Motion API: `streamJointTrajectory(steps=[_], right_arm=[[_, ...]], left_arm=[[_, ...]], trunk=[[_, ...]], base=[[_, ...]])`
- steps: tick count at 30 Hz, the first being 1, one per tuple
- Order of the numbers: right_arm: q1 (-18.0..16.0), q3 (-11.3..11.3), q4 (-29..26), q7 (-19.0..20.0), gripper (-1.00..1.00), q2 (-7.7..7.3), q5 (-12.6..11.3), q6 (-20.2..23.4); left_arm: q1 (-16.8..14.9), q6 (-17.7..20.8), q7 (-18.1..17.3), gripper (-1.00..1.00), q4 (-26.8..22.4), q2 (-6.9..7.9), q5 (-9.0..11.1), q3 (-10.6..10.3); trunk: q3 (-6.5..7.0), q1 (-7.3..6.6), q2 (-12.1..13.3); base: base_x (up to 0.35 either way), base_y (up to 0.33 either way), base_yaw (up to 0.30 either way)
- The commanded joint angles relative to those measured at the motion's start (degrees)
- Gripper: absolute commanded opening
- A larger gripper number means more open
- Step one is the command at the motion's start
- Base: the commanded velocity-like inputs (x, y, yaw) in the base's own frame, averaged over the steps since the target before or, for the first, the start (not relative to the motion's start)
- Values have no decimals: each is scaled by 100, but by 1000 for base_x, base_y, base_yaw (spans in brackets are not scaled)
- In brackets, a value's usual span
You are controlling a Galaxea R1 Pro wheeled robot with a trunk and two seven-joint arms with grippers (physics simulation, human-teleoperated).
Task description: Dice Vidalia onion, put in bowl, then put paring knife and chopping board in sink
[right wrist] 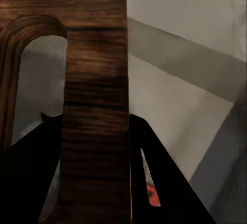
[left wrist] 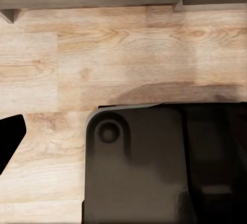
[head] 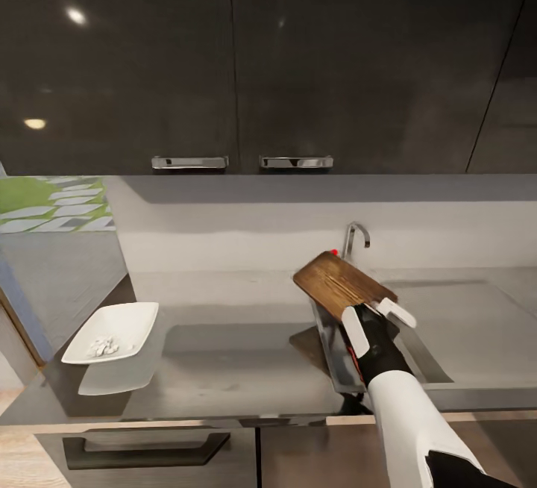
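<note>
My right gripper is shut on the handle end of the brown chopping board, which it holds tilted in the air over the sink, below the steel tap. Close up, the board runs between the dark fingers of the right gripper, its handle slot beside them. A slim red-handled thing, apparently the paring knife, shows below. The white bowl stands at the countertop's left and holds pale onion dice. My left gripper hangs over the floor, one fingertip at the frame's edge.
Dark glossy wall cabinets with chrome handles hang above the counter. Dark drawer fronts run under its edge. The steel drainboard lies right of the basin. Light wood floor and my dark base lie under the left arm.
</note>
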Motion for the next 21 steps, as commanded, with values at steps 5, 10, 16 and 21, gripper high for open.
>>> streamJointTrajectory(steps=[5,10,16,21], right_arm=[[-2,-74,2,-815,-100,10,-570,-18],[-2,-507,-55,-1636,-100,-11,-1189,-48],[-2,-584,-105,-2468,-100,-8,-1264,-149],[-2,-574,-252,-2831,-100,-2,-1276,-469]], left_arm=[[4,-17,22,100,-7,-1,67,-47],[4,-18,27,100,-12,2,76,-39],[2,-18,31,100,-12,7,78,-37],[3,-19,35,100,-11,8,78,-36]], trunk=[[-1,2,-4],[-1,2,-4],[-1,2,-4],[-1,2,-4]], base=[[0,0,0],[0,0,0],[0,0,0],[116,0,0]])
